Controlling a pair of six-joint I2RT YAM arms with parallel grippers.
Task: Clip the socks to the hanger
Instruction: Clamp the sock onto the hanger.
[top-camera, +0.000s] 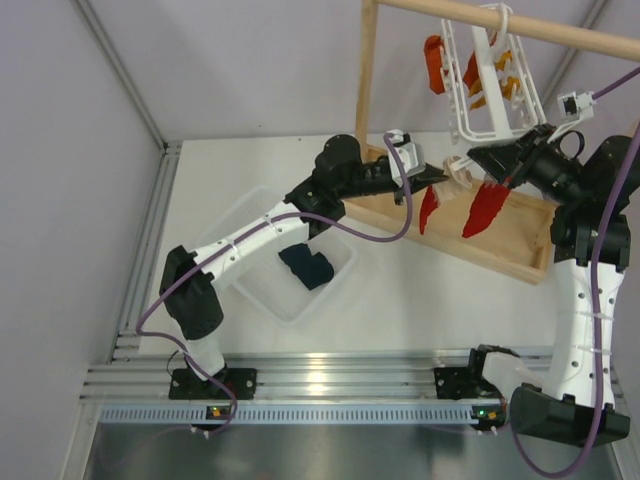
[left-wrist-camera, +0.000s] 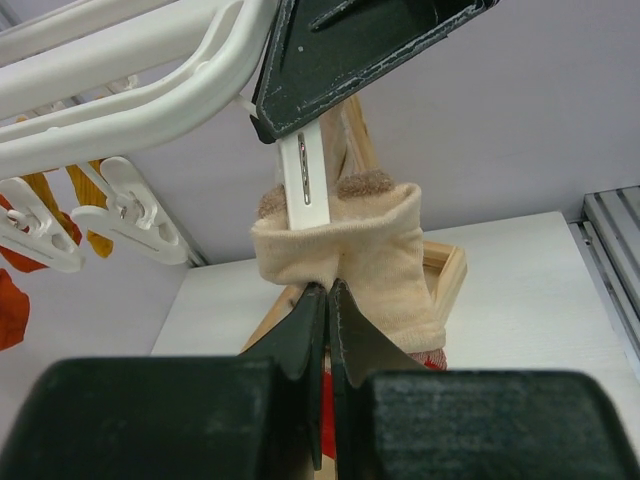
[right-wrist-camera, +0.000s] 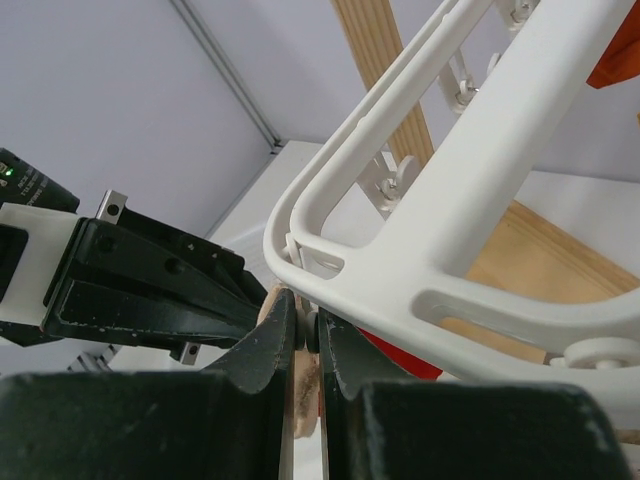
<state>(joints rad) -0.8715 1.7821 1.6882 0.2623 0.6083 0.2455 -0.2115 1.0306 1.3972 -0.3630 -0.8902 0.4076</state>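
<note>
The red sock (top-camera: 487, 208) hangs below the lower corner of the white hanger (top-camera: 470, 85). In the left wrist view, my left gripper (left-wrist-camera: 328, 290) is shut on its beige cuff (left-wrist-camera: 385, 250), holding it up to a white clip (left-wrist-camera: 305, 180). My right gripper (top-camera: 480, 160) comes from the right, and its black fingers (left-wrist-camera: 370, 40) are shut on that clip. In the right wrist view, my right gripper (right-wrist-camera: 306, 318) pinches the clip under the hanger frame (right-wrist-camera: 450, 200), with beige fabric between the fingers and red sock (right-wrist-camera: 400, 355) behind. The navy sock (top-camera: 306, 265) lies in a clear bin.
The clear bin (top-camera: 250, 215) sits mid-table under my left arm. The wooden rack has a base (top-camera: 520, 235) and a top bar (top-camera: 560, 32) carrying the hanger. An orange sock (top-camera: 434, 62) and a yellow sock (top-camera: 505, 75) hang clipped. Spare clips (left-wrist-camera: 125, 205) dangle at left.
</note>
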